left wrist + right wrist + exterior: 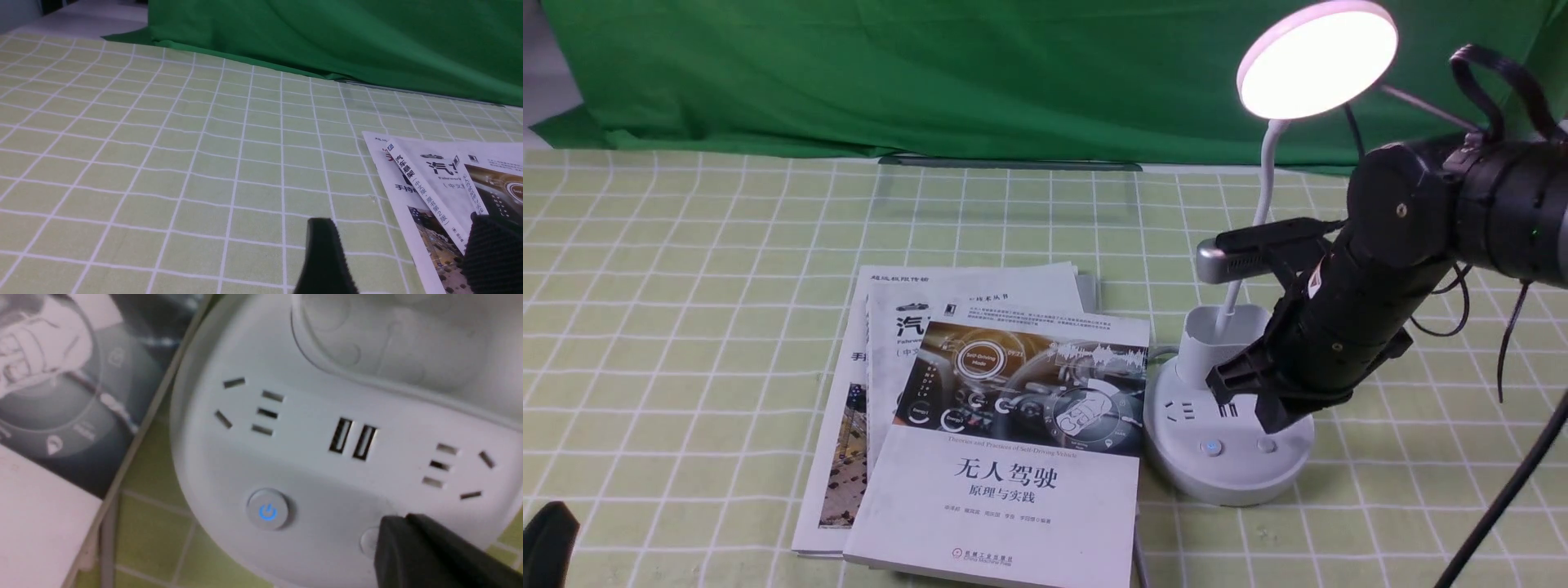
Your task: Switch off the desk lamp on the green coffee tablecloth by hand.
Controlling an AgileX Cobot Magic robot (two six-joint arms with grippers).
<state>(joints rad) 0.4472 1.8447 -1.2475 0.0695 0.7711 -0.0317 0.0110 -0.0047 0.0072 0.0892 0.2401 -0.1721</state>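
Note:
The white desk lamp stands on the green coffee tablecloth [686,269] at the right; its round disc head [1316,59] glows. Its oval base [1217,474] carries sockets, a blue-lit power button [1213,447] and a plain round button [1265,445]. My right gripper [1270,420] is shut, its jaws pressed together, with the tip just over the plain button. In the right wrist view the shut tip [398,528] covers part of that button [367,541], beside the lit power button [267,509]. My left gripper [402,245] is open and empty, held well above the cloth [163,163].
A stack of white books [1005,441] lies just left of the lamp base, touching it; its corner shows in the left wrist view [433,183]. A dark green backdrop cloth [931,73] hangs behind. A black cable [1503,498] runs down at the right edge.

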